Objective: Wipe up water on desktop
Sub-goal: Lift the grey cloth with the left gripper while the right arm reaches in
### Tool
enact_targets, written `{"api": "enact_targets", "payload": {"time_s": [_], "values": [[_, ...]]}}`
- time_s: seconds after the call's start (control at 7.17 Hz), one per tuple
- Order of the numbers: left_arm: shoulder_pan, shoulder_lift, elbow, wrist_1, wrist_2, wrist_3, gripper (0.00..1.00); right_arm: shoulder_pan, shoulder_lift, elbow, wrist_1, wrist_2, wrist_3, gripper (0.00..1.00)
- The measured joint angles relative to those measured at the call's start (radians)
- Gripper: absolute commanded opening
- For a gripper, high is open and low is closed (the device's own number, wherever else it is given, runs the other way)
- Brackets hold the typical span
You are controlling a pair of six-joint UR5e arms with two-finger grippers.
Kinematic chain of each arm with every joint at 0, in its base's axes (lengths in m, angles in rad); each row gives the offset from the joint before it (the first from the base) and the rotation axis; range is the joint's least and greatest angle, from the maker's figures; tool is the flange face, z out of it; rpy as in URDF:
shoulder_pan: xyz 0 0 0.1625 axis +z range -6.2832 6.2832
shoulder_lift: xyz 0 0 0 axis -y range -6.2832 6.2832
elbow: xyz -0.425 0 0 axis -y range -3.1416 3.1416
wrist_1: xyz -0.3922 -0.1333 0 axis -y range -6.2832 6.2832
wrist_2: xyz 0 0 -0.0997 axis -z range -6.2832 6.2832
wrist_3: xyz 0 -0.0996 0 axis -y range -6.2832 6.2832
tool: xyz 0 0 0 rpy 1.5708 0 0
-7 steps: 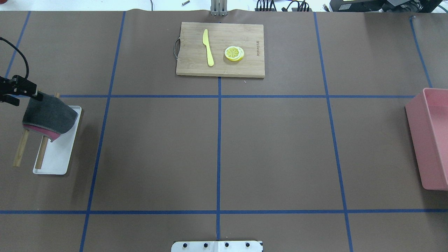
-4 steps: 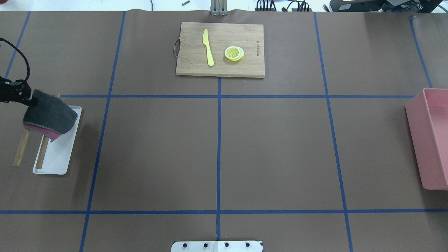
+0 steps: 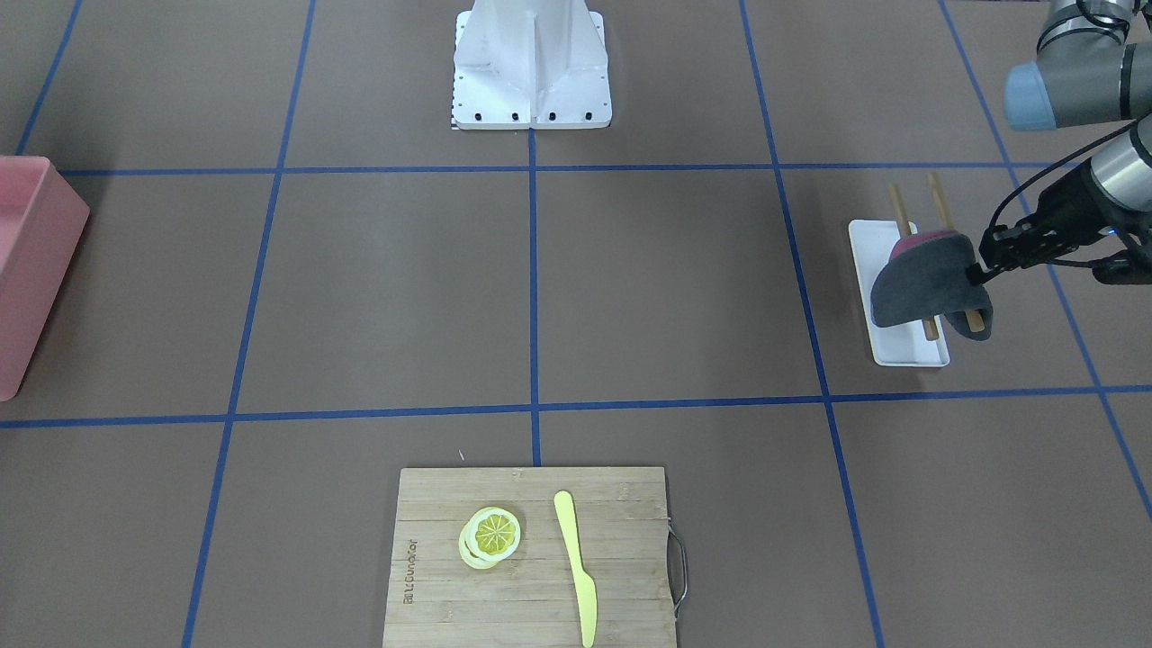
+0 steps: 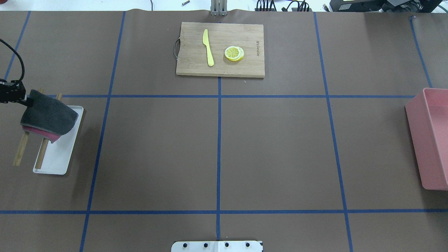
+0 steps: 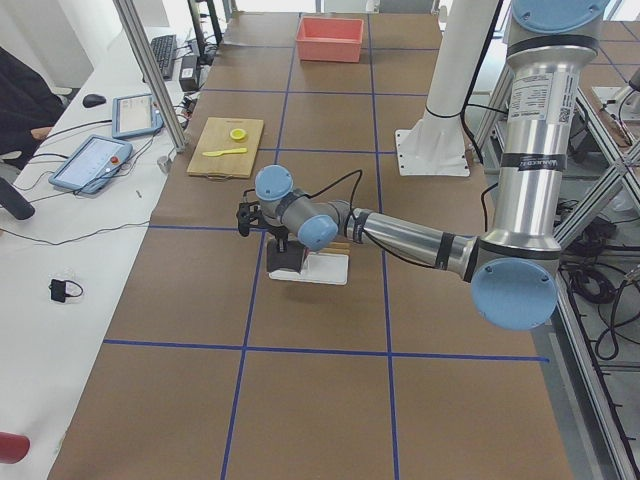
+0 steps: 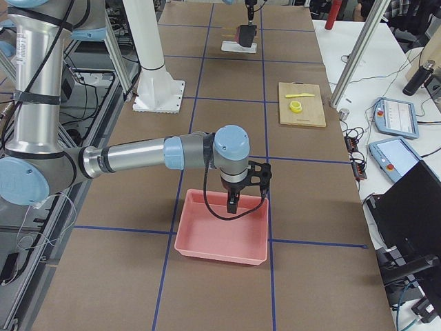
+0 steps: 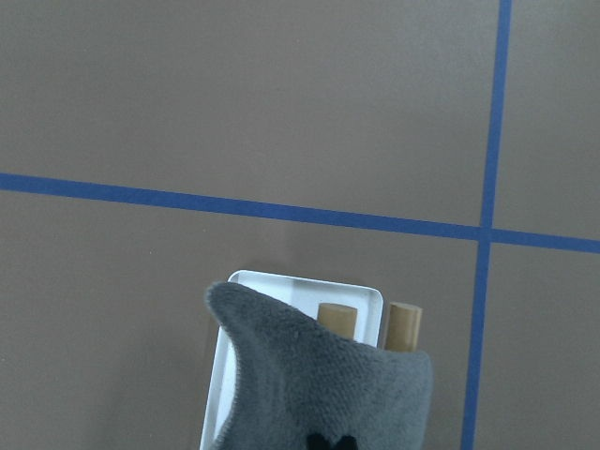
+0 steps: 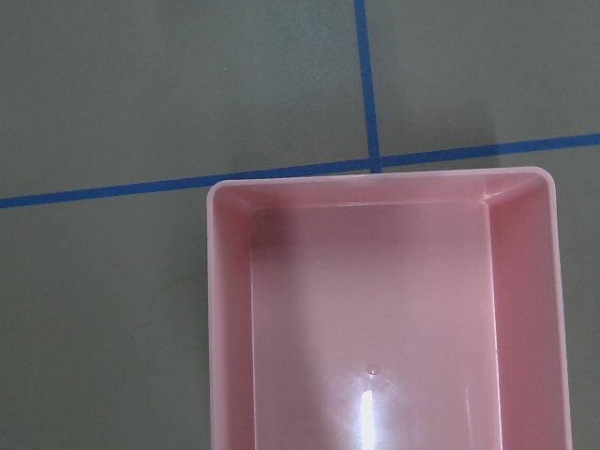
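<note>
Currently the left gripper (image 3: 979,268) is clenched on one edge of a grey cloth (image 4: 49,117) with a pink underside. The cloth still lies over the white tray (image 4: 56,161) and the two wooden rods (image 4: 41,154) that lie across it.

Change over the last second: the gripper has closed on the cloth and has barely moved. The free end droops over the half of the tray farther from the robot; the front-facing view suggests it is apart from the tray. Tray and rods sit about where they were.

The desktop (image 4: 280,154) spans the whole work area, brown with a blue tape grid. No puddle or wet patch can be made out on it in any view, so the wiping target cannot be located from these pictures.

The right gripper (image 6: 234,200) hangs above the pink bin (image 8: 375,309) at the opposite end of the table. It shows only in the side view, so whether it is released or clenched cannot be told.

Assessment: the cloth is gripped but not yet lifted; wiping has not begun. The cloth is still away from the open desktop, so a carry toward the grid centre is likely required before any contact stroke
</note>
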Motion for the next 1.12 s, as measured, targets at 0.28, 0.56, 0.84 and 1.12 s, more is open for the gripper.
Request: {"api": "enact_targets", "payload": {"time_s": [0.28, 0.56, 0.84, 1.12], "values": [[-0.074, 0.016, -0.025, 0.029, -0.082, -0.002, 0.0, -0.002, 0.013, 0.007, 0.004, 0.027, -0.001, 1.0], [-0.136, -0.047, -0.062, 0.149, -0.149, -0.071, 0.0, -0.015, 0.048, 0.011, 0.01, 0.112, -0.011, 1.0], [-0.133, -0.196, -0.072, 0.204, -0.156, -0.359, 0.0, -0.053, 0.105, 0.03, 0.053, 0.161, -0.01, 1.0], [-0.061, -0.327, -0.072, 0.21, -0.114, -0.638, 0.0, -0.126, 0.174, 0.038, 0.144, 0.163, -0.002, 1.0]]}}
